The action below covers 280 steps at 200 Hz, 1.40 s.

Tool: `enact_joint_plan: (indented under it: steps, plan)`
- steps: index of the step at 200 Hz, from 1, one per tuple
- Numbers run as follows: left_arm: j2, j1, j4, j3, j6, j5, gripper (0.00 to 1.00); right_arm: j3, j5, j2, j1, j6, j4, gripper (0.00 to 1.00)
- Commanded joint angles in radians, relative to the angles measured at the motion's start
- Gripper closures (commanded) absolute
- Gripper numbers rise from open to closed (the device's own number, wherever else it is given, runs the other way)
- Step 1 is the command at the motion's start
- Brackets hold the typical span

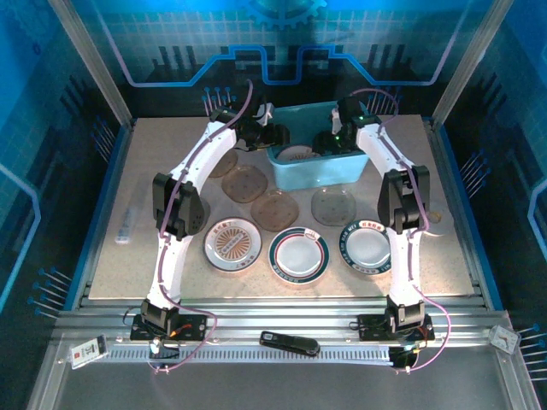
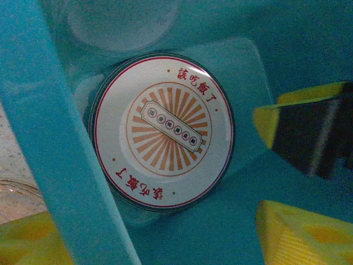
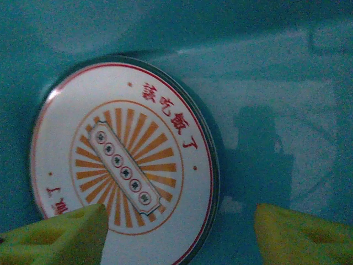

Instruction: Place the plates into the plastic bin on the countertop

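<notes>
1. At the bin's (image 1: 316, 177) left wall, the left gripper (image 1: 273, 135) hangs with its jaws wide and empty. The rim (image 2: 55, 138) runs between its fingers (image 2: 300, 234), so a drop or a squeeze from here would likely catch the wall and shove the bin.
2. Over the bin's middle, the right gripper (image 1: 329, 143) is open too and holds nothing. A sunburst plate (image 3: 124, 160) lies on the bin floor under it. One pad (image 3: 55, 237) sits close over that plate's edge, so a careless lift could tip the plate.
3. Both grippers crowd the bin's inside. They could knock together if they move at once.
4. Inside the bin I count one sunburst plate. Pale outlines beneath it may be brown ones — I cannot tell.
5. Left of and in front of the bin, on the countertop (image 1: 154, 171), are four brown plates (image 1: 245, 182) that I can make out. Nearer than those are three round plates (image 1: 299, 254) — one sunburst, two dark-green-rimmed.
</notes>
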<state>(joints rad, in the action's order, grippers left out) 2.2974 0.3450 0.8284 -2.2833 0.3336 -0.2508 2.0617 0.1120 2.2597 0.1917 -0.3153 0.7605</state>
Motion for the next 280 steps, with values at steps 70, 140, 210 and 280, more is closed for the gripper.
enact_joint_plan:
  steps: [70,140,210,280]
  plan:
    - [-0.15,0.002,0.016,0.053,-0.047,0.064,0.2,0.03,-0.049,-0.303,0.052,0.081,0.089,0.2]
    - [-0.304,-0.009,-0.071,0.28,-0.044,0.064,0.18,-0.365,-0.041,-0.741,0.005,0.078,0.13,0.26]
    - [-0.462,-0.018,-0.182,0.553,-0.022,0.033,0.18,-0.965,0.03,-1.132,-0.283,-0.034,0.16,0.34]
    - [-0.532,-0.048,-0.217,0.676,-0.031,0.002,0.18,-1.24,-0.02,-1.074,-0.426,-0.016,0.08,0.37]
